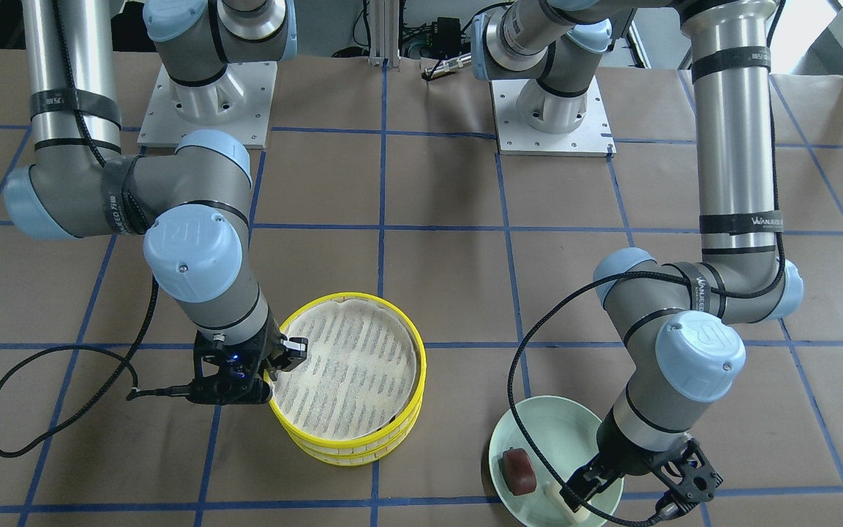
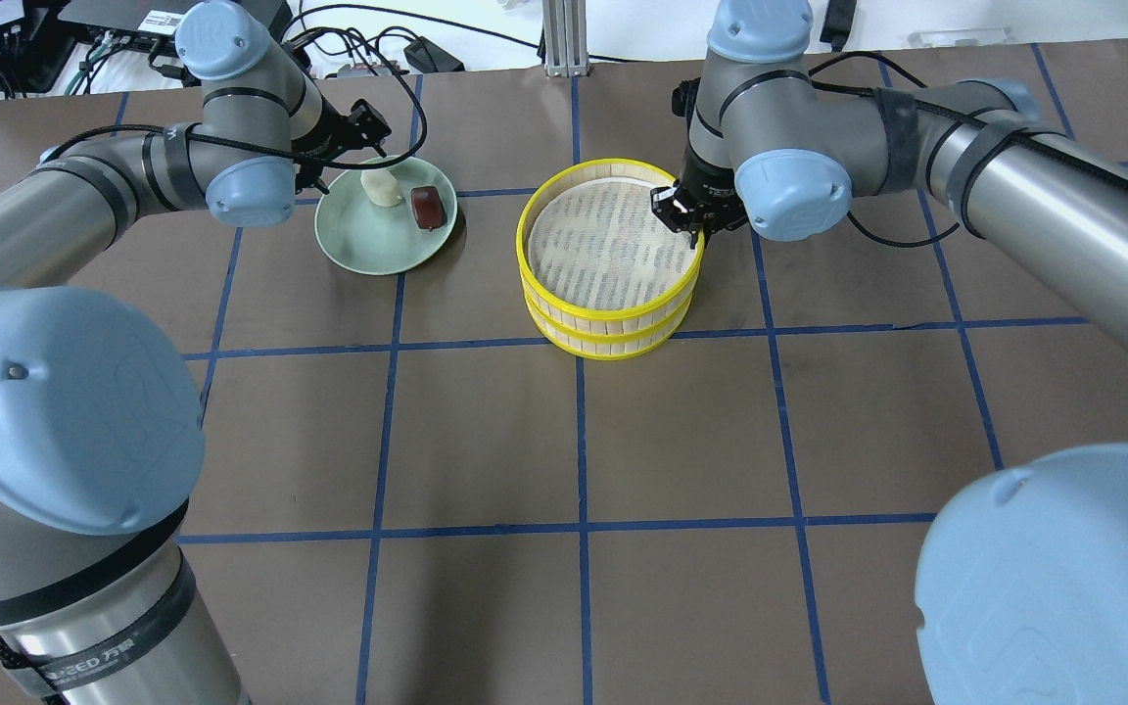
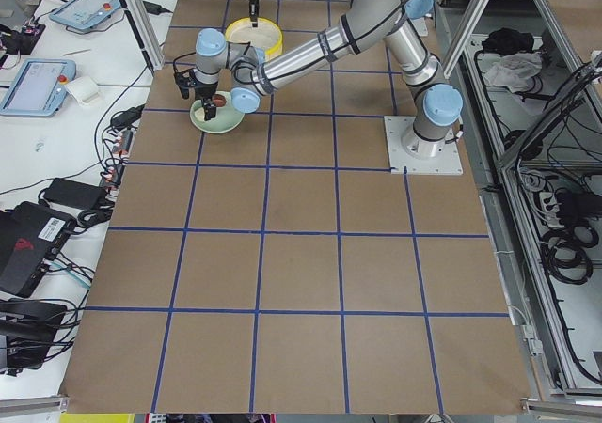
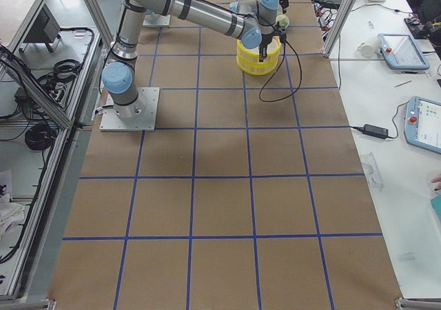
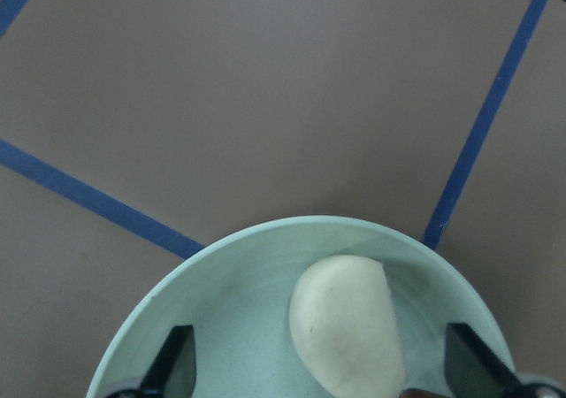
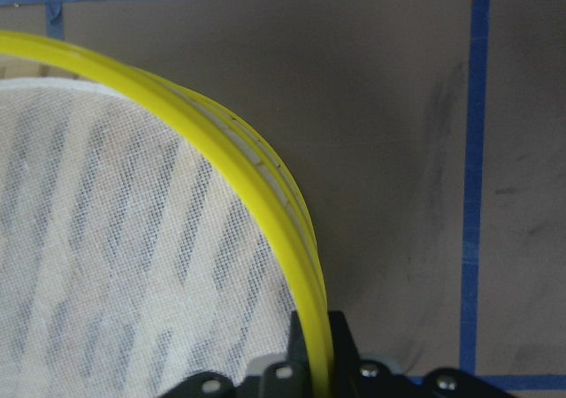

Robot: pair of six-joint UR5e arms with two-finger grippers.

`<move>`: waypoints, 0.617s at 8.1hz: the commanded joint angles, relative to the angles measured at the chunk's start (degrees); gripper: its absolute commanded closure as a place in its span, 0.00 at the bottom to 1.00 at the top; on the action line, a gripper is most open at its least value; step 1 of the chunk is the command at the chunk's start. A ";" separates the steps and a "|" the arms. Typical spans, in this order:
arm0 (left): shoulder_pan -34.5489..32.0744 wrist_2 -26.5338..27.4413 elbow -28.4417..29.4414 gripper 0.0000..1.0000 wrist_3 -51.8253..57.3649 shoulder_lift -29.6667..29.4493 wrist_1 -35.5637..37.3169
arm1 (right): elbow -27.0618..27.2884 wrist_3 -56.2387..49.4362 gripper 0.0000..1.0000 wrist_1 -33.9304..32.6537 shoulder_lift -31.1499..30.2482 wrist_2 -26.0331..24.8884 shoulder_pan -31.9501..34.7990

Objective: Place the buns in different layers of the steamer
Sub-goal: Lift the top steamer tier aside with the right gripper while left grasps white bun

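The steamer is two stacked yellow-rimmed trays: the top tray [image 1: 348, 297] [image 2: 525, 245] shows its empty white cloth bottom, and the lower tray [image 1: 348, 455] sits under it. My right gripper [image 1: 282, 362] [image 6: 314, 363] is shut on the top tray's rim [image 6: 265, 195], one finger inside and one outside. The cream-white bun [image 5: 345, 323] [image 2: 380, 188] and the reddish-brown bun [image 1: 519, 468] [image 2: 425, 206] lie on the pale green plate [image 1: 538, 413] [image 5: 239, 309]. My left gripper [image 1: 579, 490] [image 5: 323, 367] is open and straddles the cream bun, low over the plate.
The brown paper table top has a blue tape grid. Both arm bases [image 1: 205, 95] stand at the robot's side of the table. A black cable [image 1: 41, 366] loops on the table beside the right wrist. Plate and steamer stand about one grid square apart.
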 commanded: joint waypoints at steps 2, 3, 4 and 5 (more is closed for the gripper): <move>0.00 -0.58 0.14 0.01 -1.29 -2.19 0.33 | -0.74 -0.27 1.00 4.02 -4.11 0.36 -0.95; 0.00 -0.67 0.14 0.02 -1.64 -2.45 0.33 | -0.83 -2.70 1.00 5.25 -5.42 0.19 -2.25; 0.00 -0.76 0.14 0.02 -1.73 -2.63 0.33 | -0.83 -7.08 1.00 6.40 -6.39 0.19 -5.66; 0.00 -0.85 0.23 0.02 -1.73 -2.71 0.33 | -0.83 -11.47 1.00 8.76 -7.01 0.62 -9.87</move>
